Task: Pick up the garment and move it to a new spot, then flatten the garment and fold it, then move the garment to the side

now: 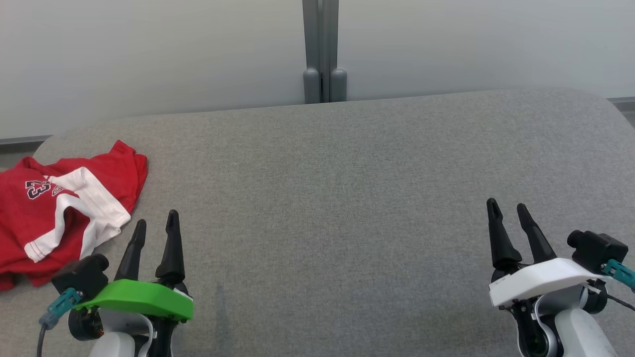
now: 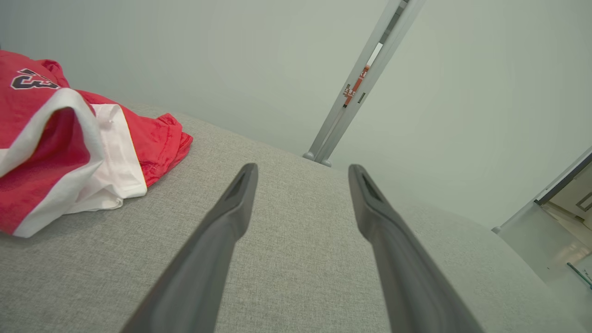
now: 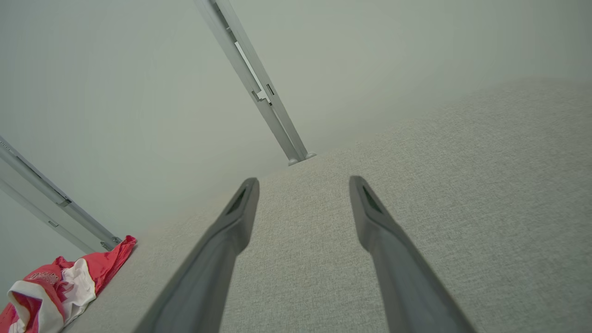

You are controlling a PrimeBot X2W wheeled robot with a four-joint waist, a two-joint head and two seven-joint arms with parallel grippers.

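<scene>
Both end effectors are held spread and empty over the cushion [image 1: 347,173]: the left end effector [image 1: 157,217] near the crumpled garment [image 1: 30,218], the right end effector [image 1: 506,203] well apart.

Left gripper [image 1: 157,218] green-capped, right gripper [image 1: 506,204] white-capped; black tapered fingers [image 1: 171,250].

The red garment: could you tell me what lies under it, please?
The garment rests on the grey cushion, which shows beside it; anything beneath its crumpled folds is covered.
</scene>
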